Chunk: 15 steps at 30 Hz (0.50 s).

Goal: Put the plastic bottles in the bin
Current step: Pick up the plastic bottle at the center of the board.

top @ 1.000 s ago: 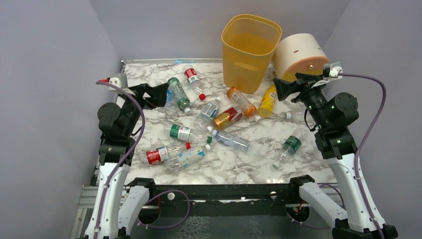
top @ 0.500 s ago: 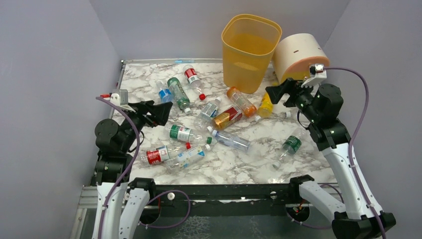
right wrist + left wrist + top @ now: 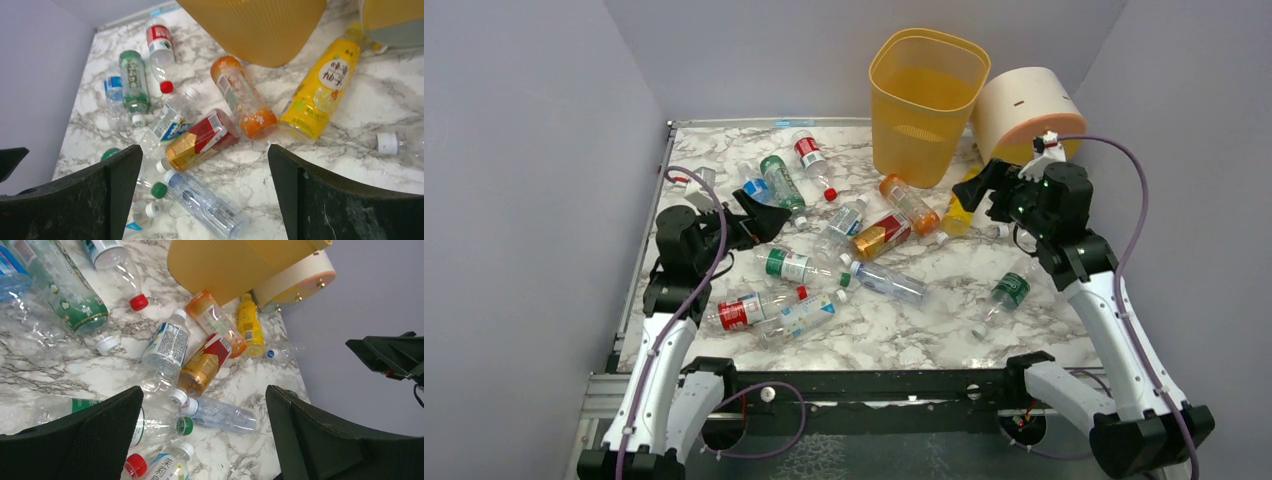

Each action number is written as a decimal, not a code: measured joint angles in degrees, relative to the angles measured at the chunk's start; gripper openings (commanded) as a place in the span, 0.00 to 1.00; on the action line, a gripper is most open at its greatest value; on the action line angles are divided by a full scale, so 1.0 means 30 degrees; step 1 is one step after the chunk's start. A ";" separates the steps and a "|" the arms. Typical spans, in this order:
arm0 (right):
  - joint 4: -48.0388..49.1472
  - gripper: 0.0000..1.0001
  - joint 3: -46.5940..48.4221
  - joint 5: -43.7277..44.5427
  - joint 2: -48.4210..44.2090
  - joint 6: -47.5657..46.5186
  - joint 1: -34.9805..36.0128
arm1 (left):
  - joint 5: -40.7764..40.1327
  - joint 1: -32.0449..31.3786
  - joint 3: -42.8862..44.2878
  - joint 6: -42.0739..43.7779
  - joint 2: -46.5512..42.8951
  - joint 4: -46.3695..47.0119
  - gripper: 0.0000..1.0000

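Note:
Several plastic bottles lie scattered on the marble table [image 3: 904, 335]. Among them are an orange one [image 3: 910, 203], a yellow one [image 3: 961, 205], a red-and-gold labelled one [image 3: 882, 236] and a clear one [image 3: 889, 282]. The yellow-orange bin [image 3: 929, 100] stands upright at the back. My left gripper [image 3: 769, 212] hovers open over the left side, just above a green-labelled bottle [image 3: 792, 267]. In the left wrist view, the left gripper [image 3: 204, 390] holds nothing. My right gripper [image 3: 977, 188] hangs open beside the yellow bottle [image 3: 320, 87], and the right gripper [image 3: 205, 148] is empty too.
A cream-and-peach cylinder [image 3: 1024, 110] lies right of the bin. Grey walls close in on three sides. More bottles lie at the left rear [image 3: 782, 187], near front left [image 3: 749, 310] and right [image 3: 1007, 293].
Both arms have swung inward and lower toward the bottles in the middle, the left gripper moving right and the right gripper moving left. Both stayed open. No bottle moved.

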 measured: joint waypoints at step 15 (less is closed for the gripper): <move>-0.1290 0.99 -0.1239 -0.1064 0.5034 -0.0306 0.0000 | -0.0160 -0.4444 -0.0561 0.0546 0.3140 0.3424 0.99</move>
